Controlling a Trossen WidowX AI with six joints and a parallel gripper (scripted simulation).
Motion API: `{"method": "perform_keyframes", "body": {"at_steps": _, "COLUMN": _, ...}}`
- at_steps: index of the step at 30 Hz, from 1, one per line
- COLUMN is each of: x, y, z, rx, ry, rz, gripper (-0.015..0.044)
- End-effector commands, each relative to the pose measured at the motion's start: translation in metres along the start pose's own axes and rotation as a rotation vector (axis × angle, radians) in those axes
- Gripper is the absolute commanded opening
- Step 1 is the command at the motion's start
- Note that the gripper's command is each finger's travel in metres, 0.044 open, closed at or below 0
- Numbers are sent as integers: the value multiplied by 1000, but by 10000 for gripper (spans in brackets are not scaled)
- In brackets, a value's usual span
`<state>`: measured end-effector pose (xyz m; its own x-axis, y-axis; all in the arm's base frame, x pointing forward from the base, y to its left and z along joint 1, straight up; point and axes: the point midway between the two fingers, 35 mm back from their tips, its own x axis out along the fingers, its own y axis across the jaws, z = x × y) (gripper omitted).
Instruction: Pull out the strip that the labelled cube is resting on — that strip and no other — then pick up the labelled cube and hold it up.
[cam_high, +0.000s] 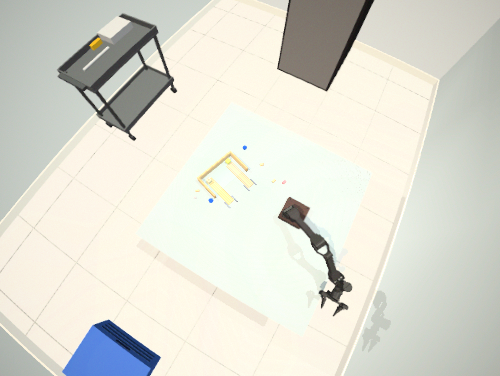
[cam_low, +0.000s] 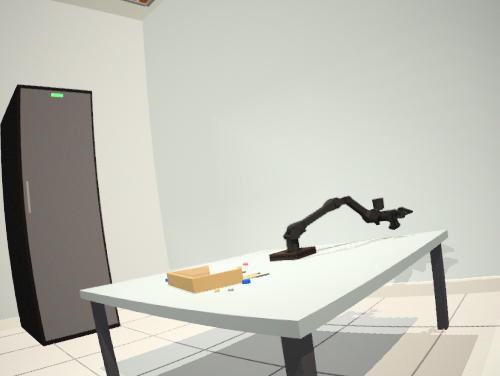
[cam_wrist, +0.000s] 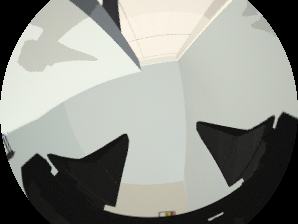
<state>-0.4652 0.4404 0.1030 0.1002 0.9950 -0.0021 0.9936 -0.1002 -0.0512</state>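
Observation:
Two pale yellow strips lie side by side inside a three-sided wooden frame (cam_high: 215, 165) (cam_low: 215, 281). One strip (cam_high: 240, 175) has a yellow cube (cam_high: 228, 161) at its far end; the other strip (cam_high: 221, 192) has a paler cube (cam_high: 209, 180) at its far end. Grey prongs stick out from both strips' near ends, at the frame's open side. No label can be made out on either cube. In the exterior view the frame's walls hide the cubes. My gripper (cam_high: 329, 310) (cam_low: 404, 220) (cam_wrist: 162, 132) is open and empty, raised on the opposite side of the arm's base from the strips.
The arm's brown base (cam_high: 302, 206) (cam_low: 294, 254) stands on the pale table (cam_high: 200, 230) (cam_low: 340, 280). Blue pieces (cam_high: 245, 147) (cam_high: 211, 200) and several small yellow and red bits lie around the frame. A cart (cam_high: 137, 95), a tall cabinet (cam_high: 315, 40) (cam_low: 60, 200) and a blue box (cam_high: 107, 355) stand off the table.

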Motion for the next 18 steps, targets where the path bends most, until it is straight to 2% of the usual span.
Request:
{"method": "perform_keyframes", "body": {"at_steps": 1, "x": 2, "y": 2, "z": -1, "rx": 5, "ry": 0, "rz": 3, "gripper": 400}}
{"method": "perform_keyframes", "body": {"at_steps": 10, "x": 90, "y": 88, "z": -39, "rx": 207, "ry": -4, "rz": 123, "gripper": 400}}
{"method": "perform_keyframes", "body": {"at_steps": 18, "x": 157, "y": 198, "z": -74, "rx": 425, "ry": 9, "rz": 250, "gripper": 400}}
